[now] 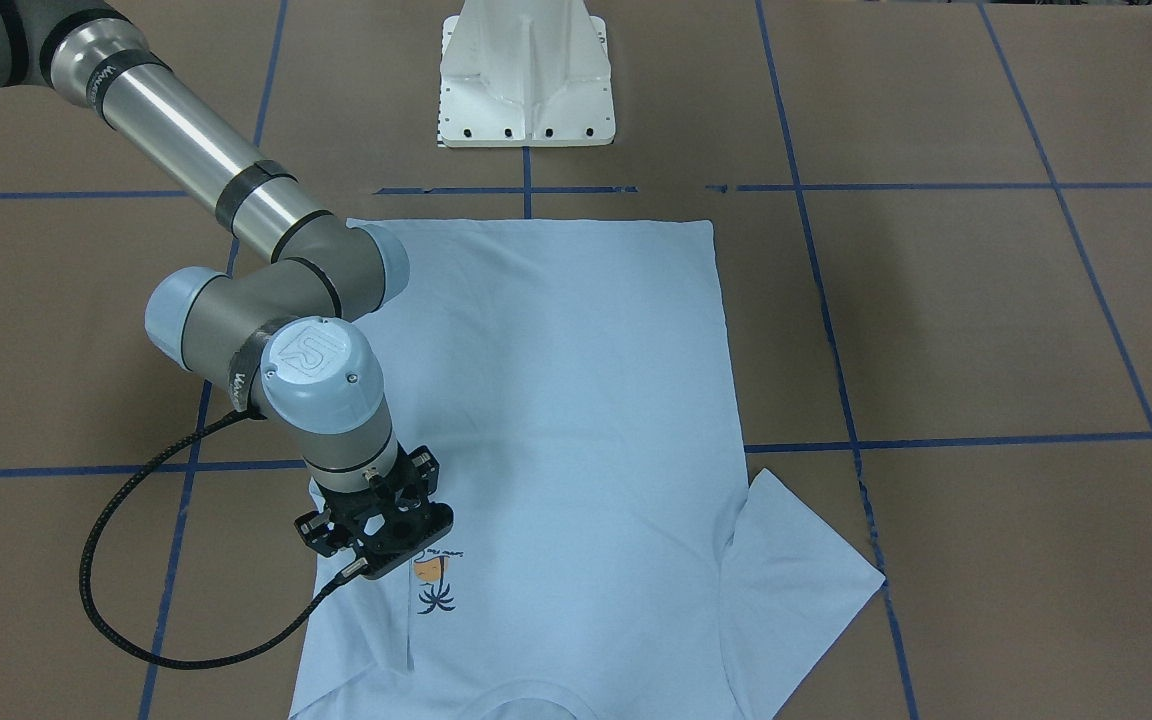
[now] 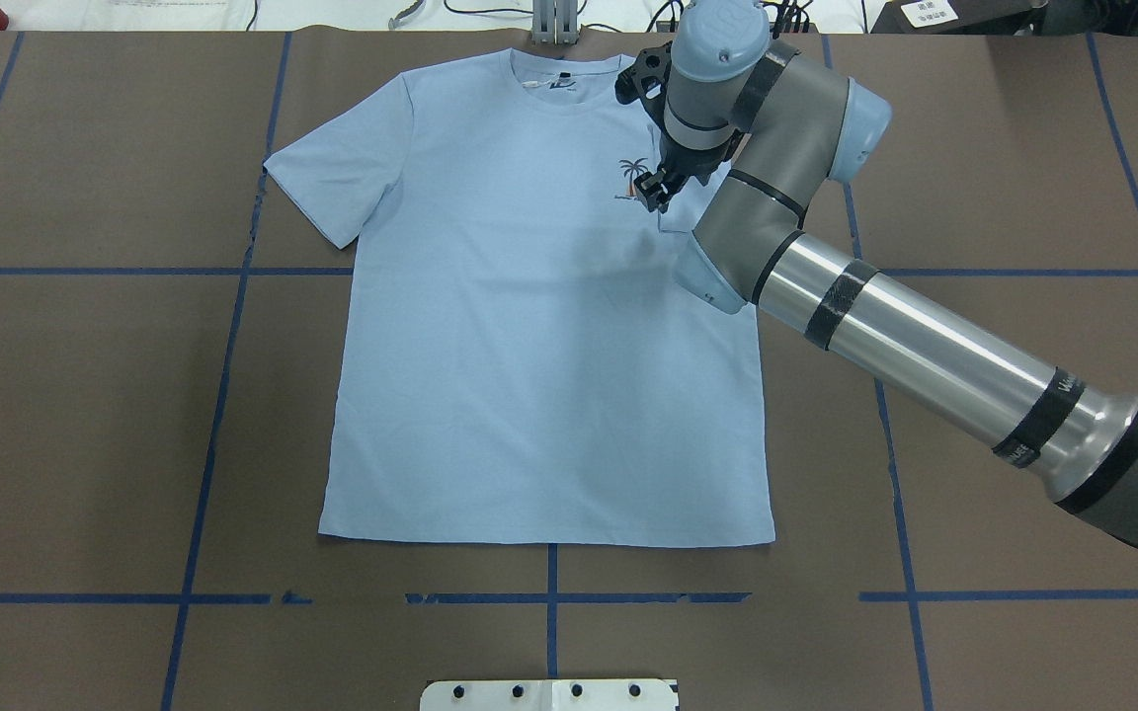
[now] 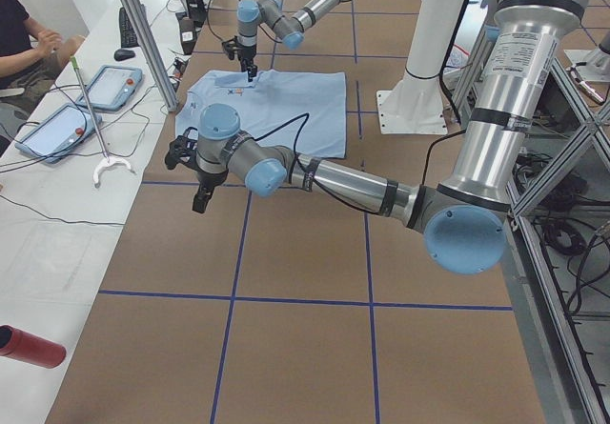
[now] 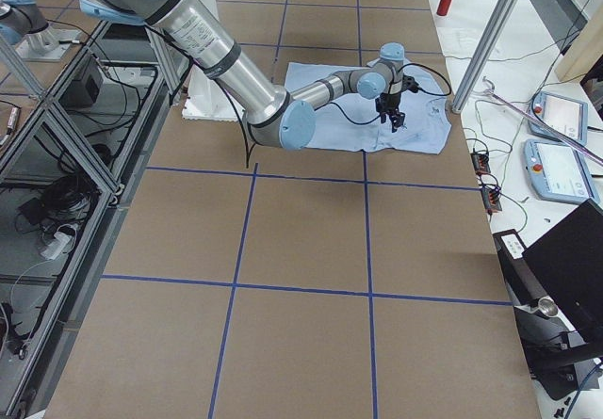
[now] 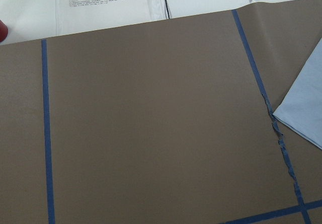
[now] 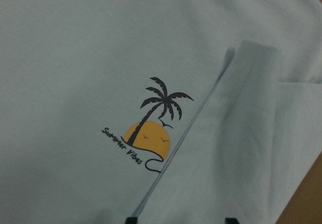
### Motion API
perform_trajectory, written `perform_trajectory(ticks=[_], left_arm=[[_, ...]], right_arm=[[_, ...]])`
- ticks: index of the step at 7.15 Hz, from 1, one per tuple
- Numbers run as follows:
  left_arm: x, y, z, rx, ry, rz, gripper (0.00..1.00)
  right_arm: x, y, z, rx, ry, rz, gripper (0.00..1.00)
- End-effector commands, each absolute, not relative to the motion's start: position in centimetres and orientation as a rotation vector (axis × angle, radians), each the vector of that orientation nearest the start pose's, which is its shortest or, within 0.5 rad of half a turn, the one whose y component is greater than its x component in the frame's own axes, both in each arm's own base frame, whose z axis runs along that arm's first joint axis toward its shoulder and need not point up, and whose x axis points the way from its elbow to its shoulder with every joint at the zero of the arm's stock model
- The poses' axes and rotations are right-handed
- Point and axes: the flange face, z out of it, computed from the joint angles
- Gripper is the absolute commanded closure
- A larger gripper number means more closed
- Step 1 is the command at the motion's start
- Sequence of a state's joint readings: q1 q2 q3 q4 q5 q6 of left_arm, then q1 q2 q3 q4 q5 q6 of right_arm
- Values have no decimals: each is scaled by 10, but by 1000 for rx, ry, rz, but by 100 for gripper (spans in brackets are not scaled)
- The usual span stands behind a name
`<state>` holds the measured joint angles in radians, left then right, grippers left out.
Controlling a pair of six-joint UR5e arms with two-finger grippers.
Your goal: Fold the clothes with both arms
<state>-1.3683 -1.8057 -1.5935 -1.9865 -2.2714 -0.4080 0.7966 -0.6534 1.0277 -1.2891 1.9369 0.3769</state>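
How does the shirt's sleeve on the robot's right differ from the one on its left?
The right sleeve is folded in over the chest, its hem beside the palm print; the left sleeve lies spread flat on the table. The right gripper hangs above the right sleeve; no gripper is over the left sleeve. Both are short and pale blue.
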Motion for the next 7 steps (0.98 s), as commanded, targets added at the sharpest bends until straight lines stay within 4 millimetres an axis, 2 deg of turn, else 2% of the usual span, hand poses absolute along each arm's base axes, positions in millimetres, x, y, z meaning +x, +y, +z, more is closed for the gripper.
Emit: perform_trajectory(ticks=[1, 5, 7], left_arm=[[54, -605, 471, 416, 836, 47, 0], [53, -604, 468, 422, 837, 49, 0], [51, -603, 463, 432, 837, 49, 0]], right_arm=[[-522, -662, 291, 335, -681, -512, 44], [-529, -664, 303, 315, -668, -513, 47], [-542, -669, 291, 309, -665, -517, 48]])
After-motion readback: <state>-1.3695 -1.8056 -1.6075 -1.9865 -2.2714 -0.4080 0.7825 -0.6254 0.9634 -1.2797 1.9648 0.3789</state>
